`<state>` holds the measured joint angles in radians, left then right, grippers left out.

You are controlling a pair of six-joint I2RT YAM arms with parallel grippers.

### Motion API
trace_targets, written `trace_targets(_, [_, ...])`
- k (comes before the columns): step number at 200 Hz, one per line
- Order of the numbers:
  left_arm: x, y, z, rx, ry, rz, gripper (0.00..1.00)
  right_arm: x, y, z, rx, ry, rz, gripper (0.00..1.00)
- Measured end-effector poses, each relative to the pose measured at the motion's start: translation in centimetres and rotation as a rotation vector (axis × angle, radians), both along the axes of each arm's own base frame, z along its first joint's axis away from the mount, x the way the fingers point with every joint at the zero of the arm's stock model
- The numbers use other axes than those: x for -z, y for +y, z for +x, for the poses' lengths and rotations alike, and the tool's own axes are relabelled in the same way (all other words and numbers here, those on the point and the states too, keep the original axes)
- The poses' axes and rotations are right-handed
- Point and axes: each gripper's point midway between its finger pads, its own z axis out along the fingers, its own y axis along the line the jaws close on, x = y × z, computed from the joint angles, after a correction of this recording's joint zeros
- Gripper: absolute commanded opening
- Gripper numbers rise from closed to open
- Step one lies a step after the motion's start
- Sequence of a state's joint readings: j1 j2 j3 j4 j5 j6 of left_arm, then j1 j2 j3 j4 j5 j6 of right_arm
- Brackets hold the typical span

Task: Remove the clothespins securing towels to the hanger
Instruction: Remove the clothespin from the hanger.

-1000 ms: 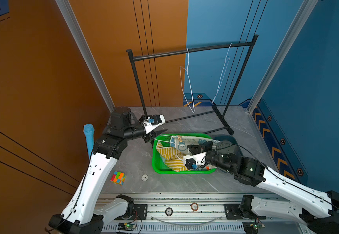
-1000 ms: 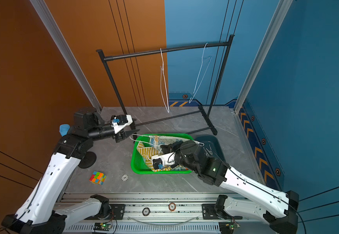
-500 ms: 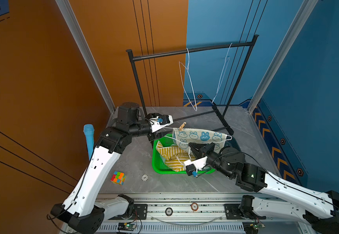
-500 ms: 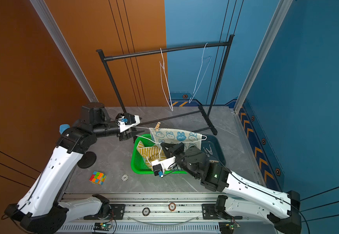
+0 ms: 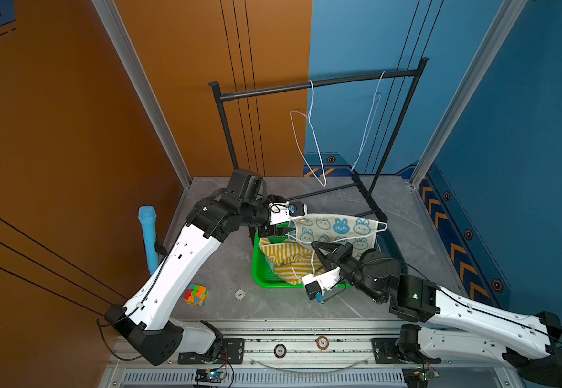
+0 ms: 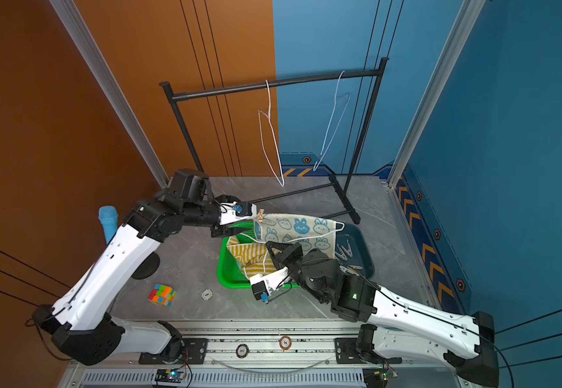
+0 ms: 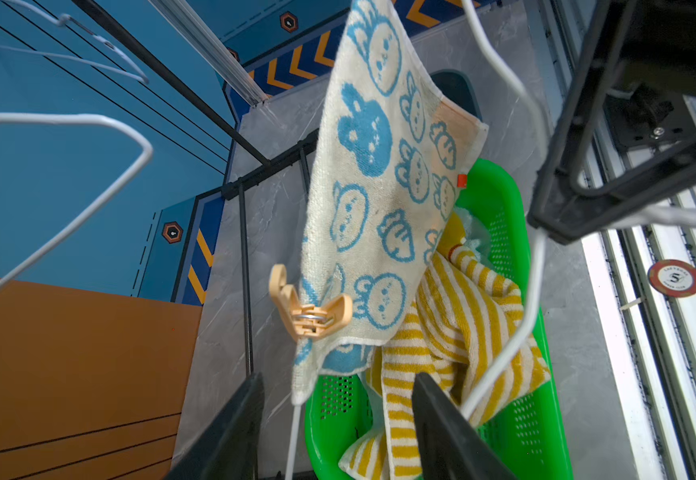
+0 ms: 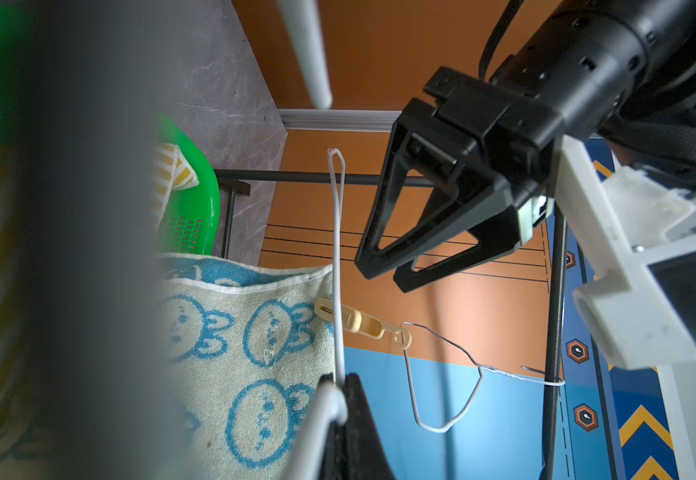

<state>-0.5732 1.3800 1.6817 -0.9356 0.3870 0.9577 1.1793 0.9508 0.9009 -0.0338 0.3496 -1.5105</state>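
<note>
A cream towel with blue bunny prints [image 5: 336, 228] [image 6: 293, 228] hangs on a white wire hanger [image 5: 382, 226] held up over the green basket [image 5: 259, 268]. My right gripper [image 5: 318, 247] [image 8: 340, 380] is shut on the hanger wire [image 8: 338, 266]. One tan clothespin [image 5: 301, 220] [image 6: 261, 215] [image 7: 310, 309] [image 8: 358, 322] clips the towel's corner to the wire. My left gripper [image 5: 286, 231] [image 7: 336, 378] is open just short of that corner, with nothing between its fingers. A yellow-and-white striped towel [image 7: 454, 316] lies in the basket.
A black rack [image 5: 316, 84] stands at the back with two bare wire hangers [image 5: 309, 144] [image 5: 370, 117]. A dark blue tray [image 6: 363, 235] right of the basket holds loose clothespins [image 6: 345, 250]. A colour cube [image 5: 195, 295], a chip [image 5: 240, 294] and a blue roll [image 5: 147, 235] are left.
My right gripper has tilted the hanger and the bunny towel up over the basket. My left gripper has moved right to the towel's pinned corner and opened wider.
</note>
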Motion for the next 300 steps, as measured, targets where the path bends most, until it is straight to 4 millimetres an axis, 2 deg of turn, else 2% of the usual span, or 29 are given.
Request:
trace_targets(35, [1.6,-0.6,0.4,0.016,-0.035,0.097,0.61,0.2,0.2,-0.2,-0.006,-0.002,-0.009,0.0])
trace_targets(67, [2.2,-1.1,1.1,0.018,-0.058,0.148,0.61,0.5,0.4,-0.2,-0.005,0.002,-0.019,0.0])
trace_targets(106, [2.3,-1.6,1.5,0.024,-0.076,0.171,0.6,0.5,0.3,-0.1,0.001,0.002,-0.021,0.0])
trace_targets(174, [2.0,-2.1,2.3,0.014,-0.098,0.161,0.7,0.7,0.3,-0.1,0.005,0.006,-0.024,0.0])
trace_targets(203, [1.7,-1.9,2.8,-0.007,-0.098,0.147,0.71,0.7,0.3,-0.1,0.005,0.006,-0.024,0.0])
trace_targets(300, [1.4,-2.3,2.6,0.012,-0.081,0.106,0.52,0.7,0.3,0.0,0.005,0.006,-0.025,0.0])
